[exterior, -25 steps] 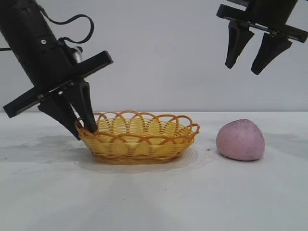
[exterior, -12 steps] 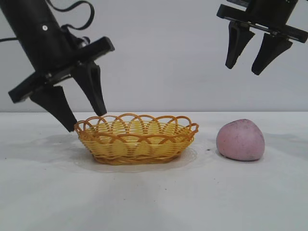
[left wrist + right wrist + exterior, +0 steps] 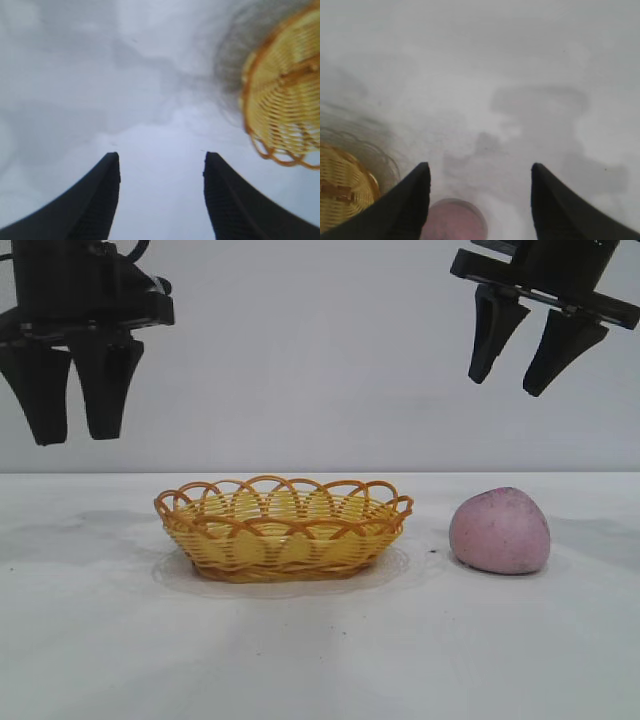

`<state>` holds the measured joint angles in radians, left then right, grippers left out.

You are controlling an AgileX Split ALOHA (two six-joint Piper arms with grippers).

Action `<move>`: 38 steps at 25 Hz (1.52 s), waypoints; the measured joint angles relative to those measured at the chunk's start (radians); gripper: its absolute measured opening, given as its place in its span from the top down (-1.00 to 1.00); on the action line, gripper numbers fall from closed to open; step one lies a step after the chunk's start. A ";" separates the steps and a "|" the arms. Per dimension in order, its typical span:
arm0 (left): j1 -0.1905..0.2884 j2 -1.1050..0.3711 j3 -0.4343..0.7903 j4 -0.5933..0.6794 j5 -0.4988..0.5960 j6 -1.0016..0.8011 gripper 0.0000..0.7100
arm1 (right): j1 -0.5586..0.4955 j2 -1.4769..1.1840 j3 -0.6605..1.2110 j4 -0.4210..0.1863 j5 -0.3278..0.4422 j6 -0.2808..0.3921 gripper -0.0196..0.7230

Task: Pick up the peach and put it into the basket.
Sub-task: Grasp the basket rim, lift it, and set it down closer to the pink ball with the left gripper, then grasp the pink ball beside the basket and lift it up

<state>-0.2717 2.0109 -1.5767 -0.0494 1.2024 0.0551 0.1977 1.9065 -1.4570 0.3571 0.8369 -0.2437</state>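
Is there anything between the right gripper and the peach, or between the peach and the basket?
Nothing visible. The right gripper hangs open above the peach, with only air between. Bare table separates the peach from the basket.

basket point(image 3: 285, 95) blurred and cut off at the left wrist view's edge, peach point(image 3: 454, 220) cropped in the right wrist view
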 joint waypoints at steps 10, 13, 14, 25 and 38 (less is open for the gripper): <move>0.113 0.000 -0.002 0.123 0.002 -0.027 0.05 | 0.000 0.000 0.000 0.000 0.000 0.000 -0.18; 0.166 -0.011 0.014 0.129 0.002 -0.027 0.05 | 0.000 0.000 0.000 0.000 0.001 0.000 -0.18; 0.180 -0.024 0.025 0.132 0.002 -0.027 0.05 | 0.000 0.000 0.000 0.000 0.002 0.000 -0.18; 0.204 -0.366 0.213 0.111 0.016 -0.027 0.05 | 0.000 0.000 0.000 0.000 0.002 0.000 -0.18; 0.204 -1.053 0.552 0.088 0.038 -0.027 0.05 | 0.000 0.000 0.000 -0.008 0.002 0.000 -0.18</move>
<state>-0.0676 0.9582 -1.0244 0.0384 1.2402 0.0285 0.1977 1.9065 -1.4570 0.3493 0.8392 -0.2437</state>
